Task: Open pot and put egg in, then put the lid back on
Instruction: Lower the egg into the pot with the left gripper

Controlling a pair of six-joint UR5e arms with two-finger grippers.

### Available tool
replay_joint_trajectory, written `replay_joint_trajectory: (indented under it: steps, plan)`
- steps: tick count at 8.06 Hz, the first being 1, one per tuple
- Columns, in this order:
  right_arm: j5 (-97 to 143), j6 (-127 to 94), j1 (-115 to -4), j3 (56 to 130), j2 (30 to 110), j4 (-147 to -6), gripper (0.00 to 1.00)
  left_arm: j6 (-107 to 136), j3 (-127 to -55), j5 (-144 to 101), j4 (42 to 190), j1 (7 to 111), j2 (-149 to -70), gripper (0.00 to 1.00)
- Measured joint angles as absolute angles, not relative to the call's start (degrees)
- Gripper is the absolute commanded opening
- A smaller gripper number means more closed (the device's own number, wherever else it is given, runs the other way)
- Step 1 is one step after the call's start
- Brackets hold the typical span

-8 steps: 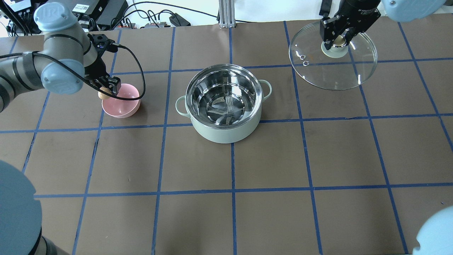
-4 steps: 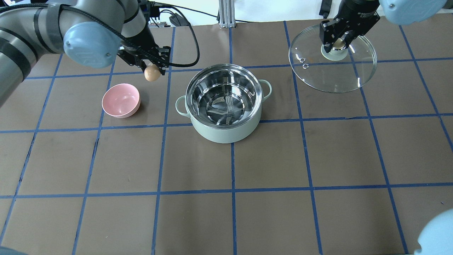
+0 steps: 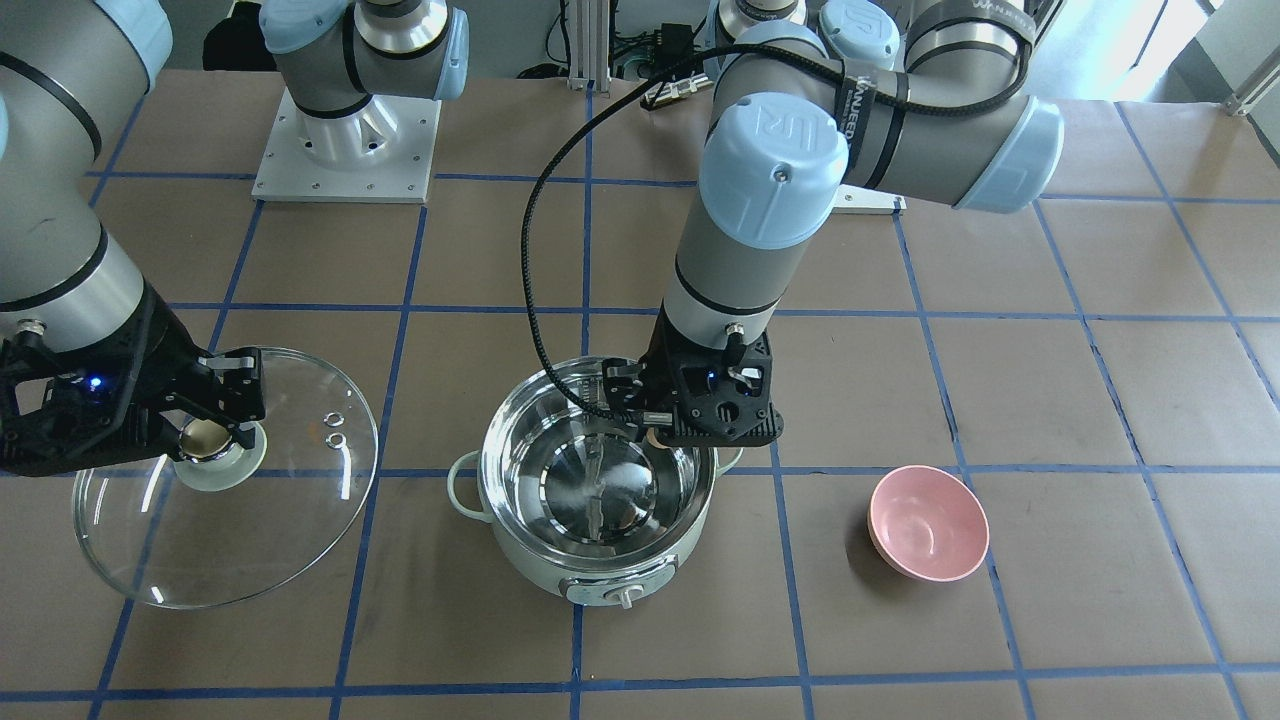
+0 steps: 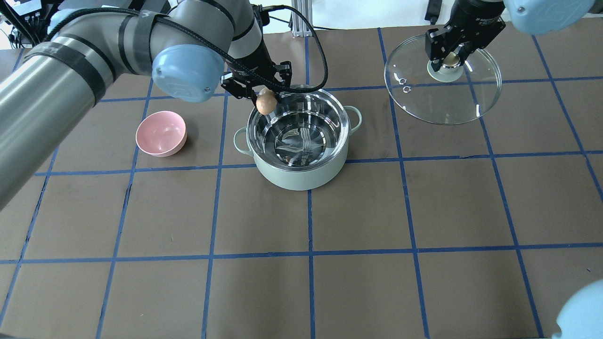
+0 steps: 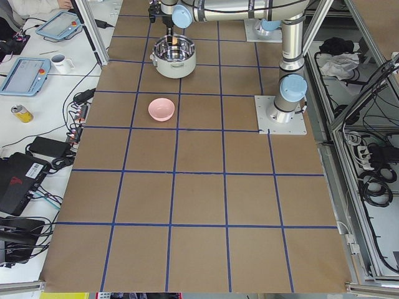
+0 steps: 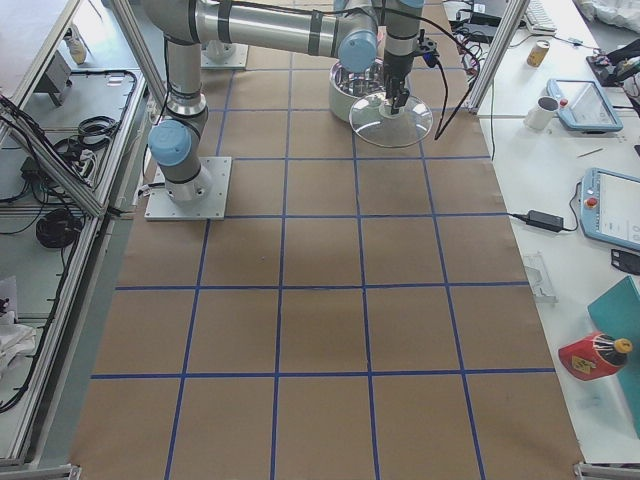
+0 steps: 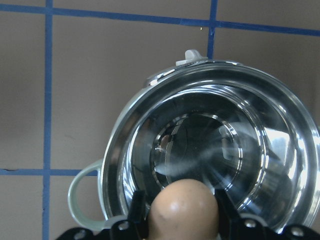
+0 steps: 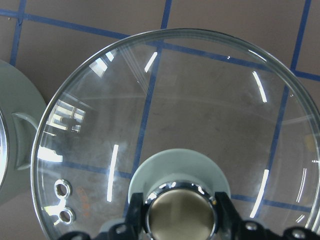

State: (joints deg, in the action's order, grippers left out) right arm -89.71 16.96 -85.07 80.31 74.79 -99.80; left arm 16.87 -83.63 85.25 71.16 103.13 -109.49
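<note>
Overhead: left gripper (image 4: 265, 96) was clamped on the egg (image 4: 266, 102), fingers on either side and the egg's lower half showing below them. The egg hung over the far-left part of the pot's rim, not inside. The pot (image 4: 301, 176) stood uncovered near the middle of the table (image 4: 377, 282), its steel interior bare. A pink bowl (image 4: 161, 133) sat well apart on the robot's left. The right gripper (image 4: 450, 59) held the lid (image 4: 443, 99) by its knob, off to the pot's right and apart from it.

Front-facing: the left arm came down over the back rim of the pot. The gripper body hid nearly all of the egg. The lid was held beside the pot; I could not tell whether its rim touched the table.

Exterior left: pot and bowl were small and far off. The near arm reached over the pot, and finger detail was too small to read.

Exterior right: the lid hung beside the pot under the near arm. Nothing finer could be made out.

Left wrist: the egg filled the gap between the two fingers, gripped tight. The pot's open mouth lay directly below and ahead, with one loop handle at lower left.

Right wrist: the fingers were closed on the beige knob (image 8: 181, 216), above the pale green hub (image 8: 165, 167). Two vent holes (image 8: 62, 202) showed in the glass at lower left. A sliver of the pot showed at the left edge.
</note>
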Motion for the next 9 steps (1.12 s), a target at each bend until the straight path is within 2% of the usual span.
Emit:
replay_joint_trajectory:
  steps: [5,9]
  plan:
    - [-89.7,17.0,-85.1,80.3,74.8,-99.8,0.00,22.9,-83.4,85.4,63.9,106.3,-119.8,0.02]
    - [-89.8,17.0,-85.1,80.8,74.9,-99.7,0.00,24.1,-83.9,85.5,62.2,106.9,-122.6,0.04]
